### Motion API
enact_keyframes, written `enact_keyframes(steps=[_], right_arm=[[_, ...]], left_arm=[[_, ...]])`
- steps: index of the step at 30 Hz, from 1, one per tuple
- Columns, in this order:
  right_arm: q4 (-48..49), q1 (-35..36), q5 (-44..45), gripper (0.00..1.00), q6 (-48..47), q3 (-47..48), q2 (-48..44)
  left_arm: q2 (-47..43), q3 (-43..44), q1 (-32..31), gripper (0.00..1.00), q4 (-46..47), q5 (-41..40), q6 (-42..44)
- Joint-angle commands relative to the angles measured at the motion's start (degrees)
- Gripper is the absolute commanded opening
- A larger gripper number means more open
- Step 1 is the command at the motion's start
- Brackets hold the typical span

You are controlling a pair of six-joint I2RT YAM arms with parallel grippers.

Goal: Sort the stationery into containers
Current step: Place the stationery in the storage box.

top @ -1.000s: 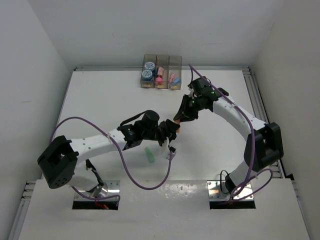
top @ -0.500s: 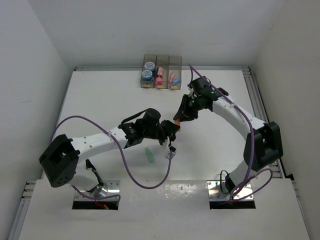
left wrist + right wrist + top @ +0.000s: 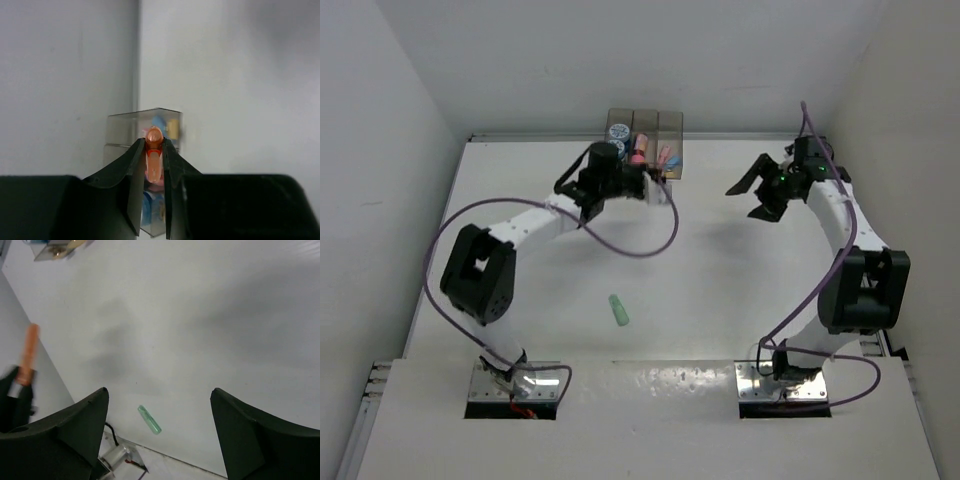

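My left gripper (image 3: 154, 146) is shut on an orange capsule (image 3: 154, 156), which stands upright between the fingers. Seen from above, the left gripper (image 3: 655, 182) hovers at the front edge of the containers (image 3: 670, 122), three joined translucent bins at the table's far edge. They hold a blue-and-white cylinder (image 3: 617, 131) and pink and blue pieces (image 3: 640, 150). A green capsule (image 3: 618, 310) lies alone on the table, also in the right wrist view as the green capsule (image 3: 149, 420). My right gripper (image 3: 748, 198) is open and empty at the far right, well above the table (image 3: 159, 390).
White walls enclose the table on three sides. A metal rail (image 3: 830, 190) runs along the right edge. Purple cables loop from both arms, the left one (image 3: 640, 250) hanging over the table's middle. The arm mounts (image 3: 515, 385) sit at the near edge.
The two grippers were together mid-table around the orange capsule. The right gripper has opened and drawn back to the right. The left arm has swung to the containers with the capsule.
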Motion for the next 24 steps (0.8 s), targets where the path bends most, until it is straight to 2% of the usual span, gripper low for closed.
enact_keyframes(steps=[1, 2, 3, 9, 11, 14, 17, 24], right_arm=[[1.50, -3.31, -3.69, 0.80, -2.57, -2.29, -0.40], [1.77, -3.93, -3.96, 0.80, -3.01, -3.86, -0.49], [2.29, -5.07, -4.23, 0.80, -3.27, -4.49, -0.49], [2.12, -7.71, -5.72, 0.79, -4.50, -6.87, 1.00], [2.12, -8.24, -5.98, 0.79, -4.77, -7.48, 1.44], [2.65, -9.12, -6.42, 0.78, -4.86, -8.79, 1.80], [2.82, -9.99, -6.60, 0.78, -5.12, -9.77, 2.32], [2.38, -10.96, -7.83, 0.77, -5.38, -10.03, 4.08]], left_arm=[[6.21, 12.96, 3.85, 0.00, 14.89, 5.29, -24.13], [10.50, 18.47, 5.08, 0.00, 16.76, 5.29, -31.40], [12.54, 21.22, 5.61, 0.00, 18.26, 5.81, -33.64], [27.92, 37.57, 6.58, 0.00, 23.55, 10.03, -30.76], [35.01, 46.76, 7.28, 0.00, 22.59, 11.35, -35.21], [42.95, 55.23, 8.17, 0.00, 26.96, 11.62, -42.94], [48.67, 59.21, 8.70, 0.00, 31.72, 8.64, -45.88], [54.48, 59.31, 9.13, 0.00, 32.69, 4.86, -38.77]])
